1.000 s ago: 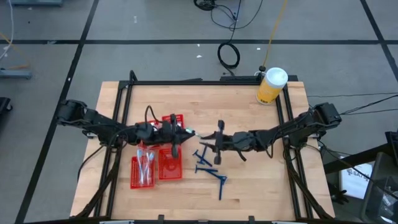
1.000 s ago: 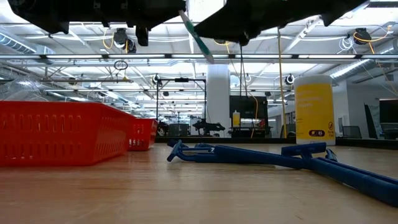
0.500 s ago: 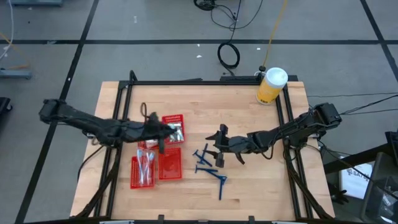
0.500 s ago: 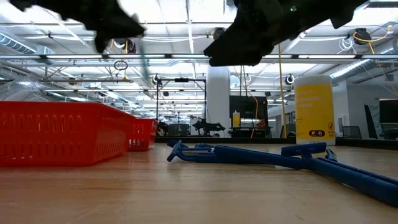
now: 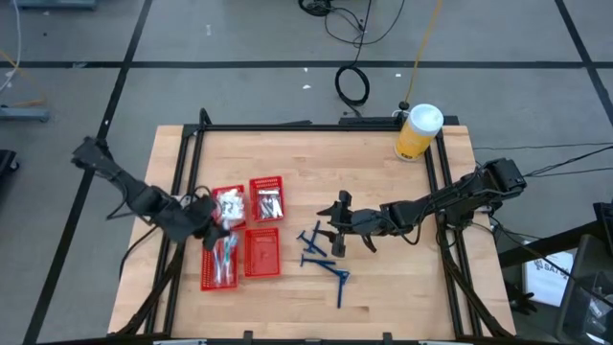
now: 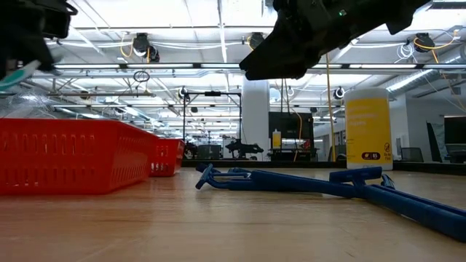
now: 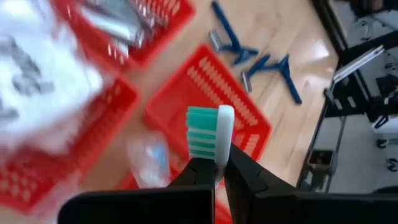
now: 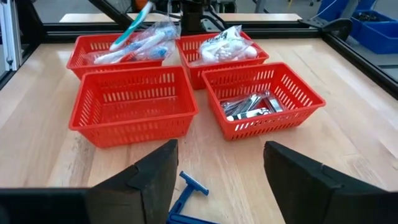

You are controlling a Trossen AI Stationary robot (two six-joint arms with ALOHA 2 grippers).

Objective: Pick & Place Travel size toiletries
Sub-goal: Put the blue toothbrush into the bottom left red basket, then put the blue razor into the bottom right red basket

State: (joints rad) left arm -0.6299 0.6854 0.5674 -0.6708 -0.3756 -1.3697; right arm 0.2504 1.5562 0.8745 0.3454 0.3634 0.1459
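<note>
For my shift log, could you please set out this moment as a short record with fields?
left gripper: shut on a toothbrush, held over the left-hand red baskets
right gripper: jaws open, empty, hovering above the razors
razors: dark blue, loose on the table, right of the baskets
toothbrush basket: wrapped toothbrushes
packet basket: white packets
tube basket: silver tubes
fourth basket: empty
yellow jar: far right corner
</note>
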